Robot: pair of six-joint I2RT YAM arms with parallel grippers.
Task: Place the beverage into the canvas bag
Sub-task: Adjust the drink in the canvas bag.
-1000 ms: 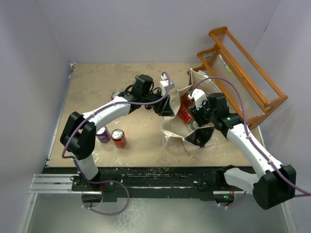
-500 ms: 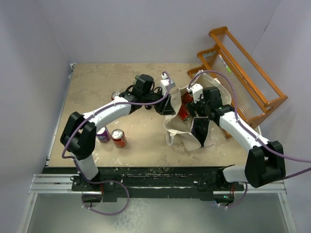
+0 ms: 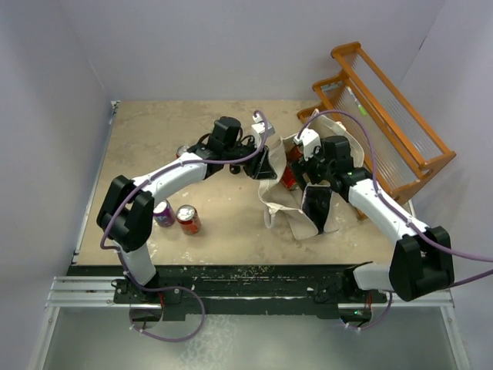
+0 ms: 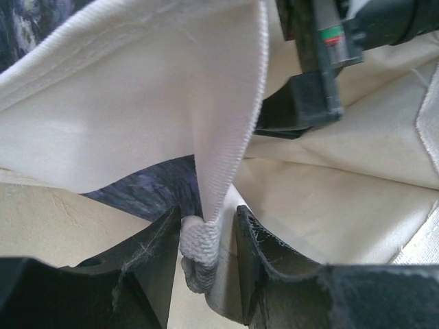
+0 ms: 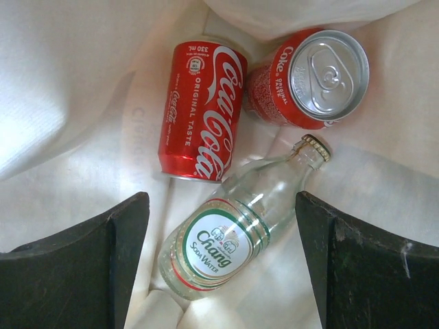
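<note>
The canvas bag (image 3: 276,202) sits on the tabletop (image 3: 192,139), just in front of the orange wooden rack (image 3: 385,116). Its mouth is open.

The left end effector (image 4: 207,236) is closed tight on a thick cream strip at the edge of the bag. The strip is pinched between its two fingers, and the cloth rises up from there.

The right end effector (image 5: 219,219) hangs over the open mouth of the bag. Its fingers are spread wide apart and hold nothing.

Down inside the bag, a glass Chang soda water bottle (image 5: 233,233) lies on its side on the cream cloth. It has a gold cap. In the right wrist view it shows between the two wide fingers, but they do not touch it.

Two red Coca-Cola cans are in the bag too. One can (image 5: 202,110) lies on its side, just beside the bottle. The other can (image 5: 312,79) shows its silver top, close to the bottle's cap.

Out on the tabletop, near the left arm, stand a purple can (image 3: 163,213) and a red can (image 3: 188,220), side by side.
</note>
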